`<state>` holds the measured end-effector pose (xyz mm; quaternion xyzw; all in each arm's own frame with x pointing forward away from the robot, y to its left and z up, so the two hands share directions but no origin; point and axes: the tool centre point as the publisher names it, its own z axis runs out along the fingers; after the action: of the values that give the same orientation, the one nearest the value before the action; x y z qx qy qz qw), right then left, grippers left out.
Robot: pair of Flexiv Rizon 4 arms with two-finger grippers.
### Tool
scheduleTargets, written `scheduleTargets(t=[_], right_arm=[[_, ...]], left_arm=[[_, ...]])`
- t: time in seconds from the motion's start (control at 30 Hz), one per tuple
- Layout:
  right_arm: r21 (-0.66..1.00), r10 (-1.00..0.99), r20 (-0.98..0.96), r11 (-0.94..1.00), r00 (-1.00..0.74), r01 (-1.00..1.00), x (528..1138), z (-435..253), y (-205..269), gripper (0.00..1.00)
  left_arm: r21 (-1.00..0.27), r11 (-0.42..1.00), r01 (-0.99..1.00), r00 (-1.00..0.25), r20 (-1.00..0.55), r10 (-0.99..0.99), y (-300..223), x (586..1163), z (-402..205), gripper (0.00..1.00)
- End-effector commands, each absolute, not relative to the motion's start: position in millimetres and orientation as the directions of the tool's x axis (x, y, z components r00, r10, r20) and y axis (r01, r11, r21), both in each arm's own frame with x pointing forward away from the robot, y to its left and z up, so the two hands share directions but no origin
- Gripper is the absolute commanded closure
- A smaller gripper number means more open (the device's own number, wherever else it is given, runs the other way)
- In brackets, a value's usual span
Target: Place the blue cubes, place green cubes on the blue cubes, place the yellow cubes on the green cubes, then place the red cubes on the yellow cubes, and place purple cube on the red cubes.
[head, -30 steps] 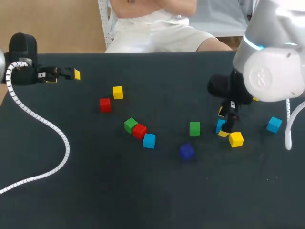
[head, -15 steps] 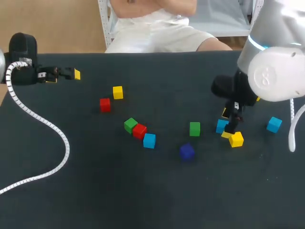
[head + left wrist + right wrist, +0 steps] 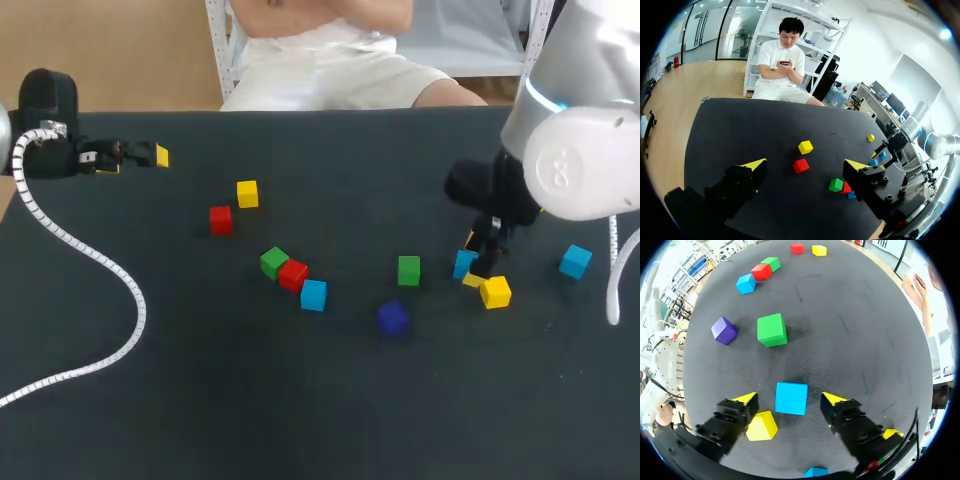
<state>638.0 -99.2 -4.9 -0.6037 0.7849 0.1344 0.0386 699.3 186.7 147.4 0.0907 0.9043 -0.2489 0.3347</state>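
As the right claw (image 3: 790,399) straddles it, blue cube (image 3: 791,398) sits square.

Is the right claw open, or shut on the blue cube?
Open. In the right wrist view the blue cube lies between the right claw's yellow tips, with a gap on each side.

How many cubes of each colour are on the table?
Blue cubes: 3
Green cubes: 2
Yellow cubes: 3
Red cubes: 2
Purple cube: 1
Total: 11
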Motion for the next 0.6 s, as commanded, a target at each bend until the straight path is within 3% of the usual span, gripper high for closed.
scheduleTargets(t=[0.03,0.07,0.23,0.6], right_arm=[[0.161,-0.937,-0.224,0.237,-0.269,-0.958,636.9,-5.9,-99.2,0.61],[0.160,-0.937,-0.224,0.237,-0.269,-0.958,636.8,-6.2,-99.2,0.64],[0.157,-0.938,-0.223,0.236,-0.267,-0.959,636.6,-7.4,-99.8,1.00],[0.143,-0.927,-0.252,0.250,-0.279,-0.958,636.1,2.6,-98.1,1.00]], left_arm=[[-0.385,0.864,0.324,-0.764,-0.645,-0.001,185.2,699.5,149.1,0.00],[-0.385,0.864,0.324,-0.764,-0.645,-0.001,185.2,699.5,149.1,0.00],[-0.385,0.864,0.324,-0.764,-0.645,-0.001,185.2,699.5,149.1,0.00],[-0.385,0.864,0.324,-0.764,-0.645,-0.001,185.2,699.5,149.1,0.00]])
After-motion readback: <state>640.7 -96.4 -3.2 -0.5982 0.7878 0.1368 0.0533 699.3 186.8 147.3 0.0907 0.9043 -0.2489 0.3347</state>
